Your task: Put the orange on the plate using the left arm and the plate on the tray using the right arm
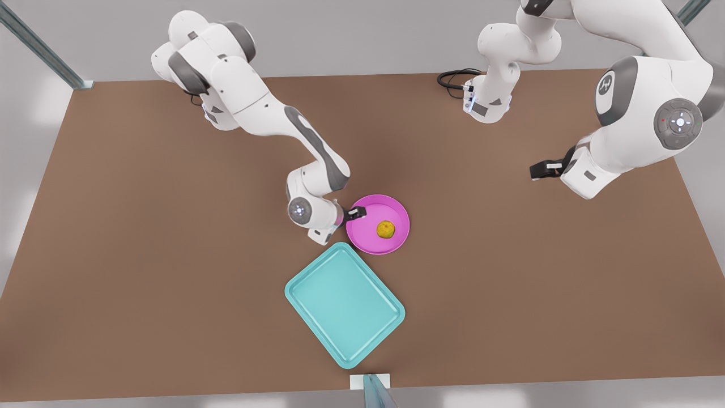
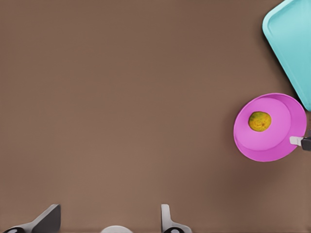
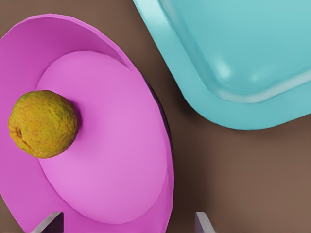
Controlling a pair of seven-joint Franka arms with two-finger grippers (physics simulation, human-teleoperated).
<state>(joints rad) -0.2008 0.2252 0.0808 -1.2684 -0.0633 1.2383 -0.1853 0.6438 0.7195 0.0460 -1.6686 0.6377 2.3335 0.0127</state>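
No readable words, brand names or numbers anywhere. Sole mark: small stylised logo glyph, white on grey joint cover of white robot arm (image 1: 606,84) at front view's right, not legible as letters. Round grey joint cap (image 1: 678,122) on same arm carries white ring-and-dots symbol, plus tiny red and green dots, no text.

Front view overhead; wrist views share plate (image 2: 270,127) (right's nearer).

The orange (image 1: 386,229) — small, bumpy, greenish-yellow — sits on the pink plate (image 1: 391,247), whose rim lies between the right gripper's (image 1: 355,213) fingers. The turquoise tray (image 1: 344,304) lies flat just beside — apart from the plate.
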